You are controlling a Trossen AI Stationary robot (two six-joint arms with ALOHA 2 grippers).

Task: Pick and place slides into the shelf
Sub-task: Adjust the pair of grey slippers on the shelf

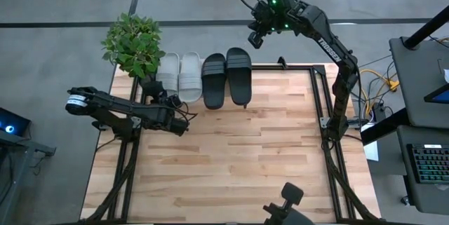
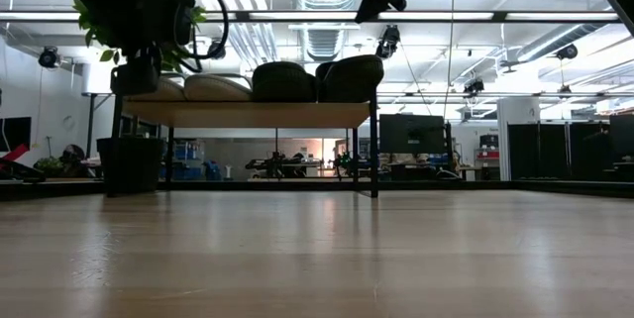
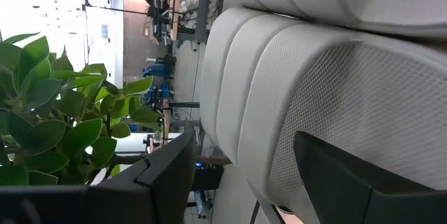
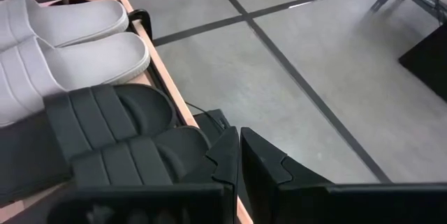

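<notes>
Four slides (image 1: 203,76) lined up on the shelf (image 2: 248,113) at twelve o'clock, left gripper (image 1: 184,123) jaws open just beside the grey pair, right gripper (image 1: 255,39) jaws closed, empty, above the black pair.

Matt dimpled foam grey slides (image 3: 335,77); smooth black slides (image 4: 119,144); wood-topped shelf (image 2: 248,113)
</notes>
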